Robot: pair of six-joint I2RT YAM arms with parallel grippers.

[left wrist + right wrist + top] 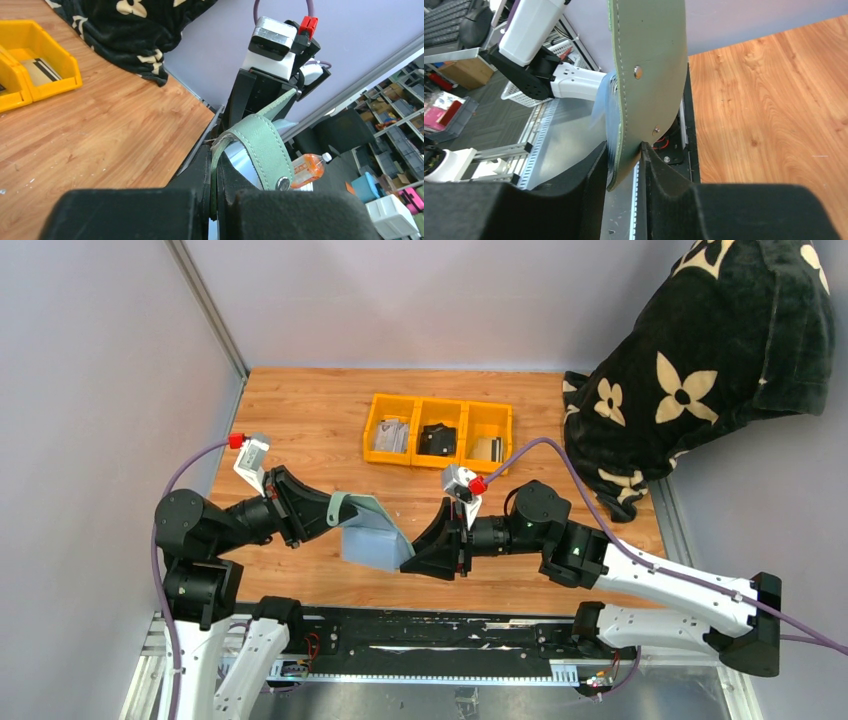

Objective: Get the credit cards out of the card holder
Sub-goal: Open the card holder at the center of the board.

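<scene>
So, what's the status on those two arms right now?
Left tool shut on wallet. Right tool closing on its other flap. Wallet spread open between them, lifted. Nothing blocking.

Card holder [372,535], mid-frame: sage green outside, pale stitching, blue-grey inside. Bin [415,430], upper centre: bright yellow. Blanket [700,350], upper right: black with cream flower motifs. Table [300,410]: orange-brown wood grain. Arms [200,530]: black and white. Cables [545,440] purple, connectors [237,441] red. Walls [90,390]: pale grey-lilac.
</scene>
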